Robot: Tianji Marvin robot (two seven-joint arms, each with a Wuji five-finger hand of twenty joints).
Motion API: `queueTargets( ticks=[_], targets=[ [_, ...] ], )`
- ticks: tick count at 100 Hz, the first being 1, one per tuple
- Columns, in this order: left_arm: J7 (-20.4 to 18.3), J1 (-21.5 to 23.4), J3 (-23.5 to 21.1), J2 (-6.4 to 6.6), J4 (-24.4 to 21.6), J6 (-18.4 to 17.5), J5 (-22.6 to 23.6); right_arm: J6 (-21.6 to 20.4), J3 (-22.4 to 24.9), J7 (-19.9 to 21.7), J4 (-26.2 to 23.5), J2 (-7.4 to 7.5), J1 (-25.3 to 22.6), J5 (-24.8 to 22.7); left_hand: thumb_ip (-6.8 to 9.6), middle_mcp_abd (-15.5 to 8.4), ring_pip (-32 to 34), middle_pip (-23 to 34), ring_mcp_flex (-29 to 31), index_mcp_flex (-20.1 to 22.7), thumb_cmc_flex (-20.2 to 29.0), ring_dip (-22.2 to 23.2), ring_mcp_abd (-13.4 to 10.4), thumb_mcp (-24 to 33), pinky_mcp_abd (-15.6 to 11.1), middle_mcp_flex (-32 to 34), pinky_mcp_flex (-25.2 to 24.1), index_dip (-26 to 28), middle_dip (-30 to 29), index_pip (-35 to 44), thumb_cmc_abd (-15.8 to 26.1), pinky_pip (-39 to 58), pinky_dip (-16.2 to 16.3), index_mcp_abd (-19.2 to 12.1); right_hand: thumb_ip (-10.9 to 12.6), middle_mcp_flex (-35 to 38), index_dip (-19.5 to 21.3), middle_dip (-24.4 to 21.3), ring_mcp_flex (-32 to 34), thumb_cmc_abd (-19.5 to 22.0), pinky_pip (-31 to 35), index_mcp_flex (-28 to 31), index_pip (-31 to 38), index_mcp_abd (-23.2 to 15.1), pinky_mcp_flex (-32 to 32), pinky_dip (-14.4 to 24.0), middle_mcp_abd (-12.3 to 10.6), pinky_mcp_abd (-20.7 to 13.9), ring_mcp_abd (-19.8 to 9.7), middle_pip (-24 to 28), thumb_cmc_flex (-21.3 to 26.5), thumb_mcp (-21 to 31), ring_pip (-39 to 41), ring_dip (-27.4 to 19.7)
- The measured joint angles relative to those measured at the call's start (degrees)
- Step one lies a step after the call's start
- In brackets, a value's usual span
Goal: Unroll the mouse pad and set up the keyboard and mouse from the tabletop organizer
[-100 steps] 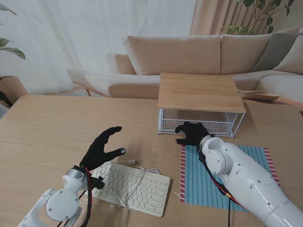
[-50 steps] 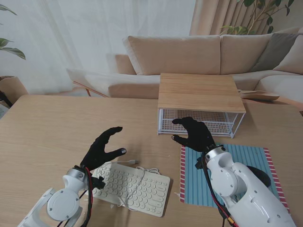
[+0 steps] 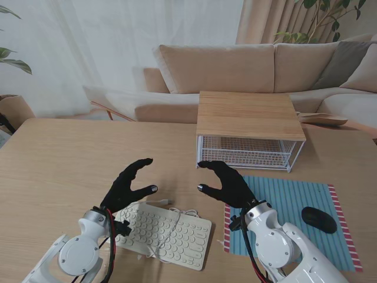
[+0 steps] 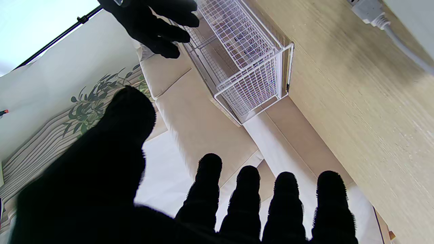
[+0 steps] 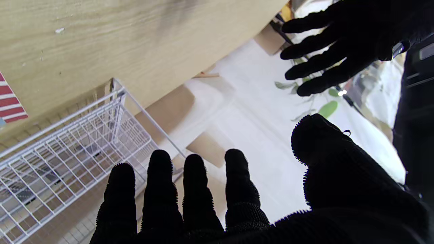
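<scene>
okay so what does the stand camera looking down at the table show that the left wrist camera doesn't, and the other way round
Only the stand view shows the keyboard, the striped mouse pad lying flat, the mouse resting on it, and the organizer's wooden top.

Only the left wrist view shows the left hand from behind its spread fingers, and a gray cable lying on the table.

Both show the wire basket organizer, the right hand open near it, the wooden table and the beige sofa behind.
</scene>
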Motion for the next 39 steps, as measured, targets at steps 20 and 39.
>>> queueTargets(
  ticks=[20, 39],
  targets=[
    [-0.3, -0.6, 0.3, 0.01, 1.0, 0.0, -0.4, 0.9, -1.1, 0.8, 1.6, 0.18, 1.1, -1.3, 0.00, 0.0, 0.0, 0.0, 0.0, 0.0, 0.0, 0.0, 0.0, 0.0, 0.0, 0.0, 0.0, 0.0, 0.0, 0.0, 0.0, 0.0, 0.0, 0.0, 0.0, 0.0, 0.0, 0.0, 0.0, 0.0, -0.6, 0.0, 0.0, 0.0, 0.1, 0.6, 0.0, 0.0, 0.0, 0.0, 0.0, -0.1, 0.0, 0.0],
    [-0.5, -1.0, 0.6, 0.04, 1.6, 0.2, 0.1, 1.1, -1.5, 1.3, 2.0, 0.15, 1.6, -0.6, 0.00, 0.0, 0.0, 0.0, 0.0, 0.0, 0.0, 0.0, 0.0, 0.0, 0.0, 0.0, 0.0, 0.0, 0.0, 0.0, 0.0, 0.0, 0.0, 0.3, 0.0, 0.0, 0.0, 0.0, 0.0, 0.0, -0.6, 0.0, 0.0, 0.0, 0.1, 0.8, 0.0, 0.0, 0.0, 0.0, 0.0, -0.1, 0.0, -0.1]
  ],
)
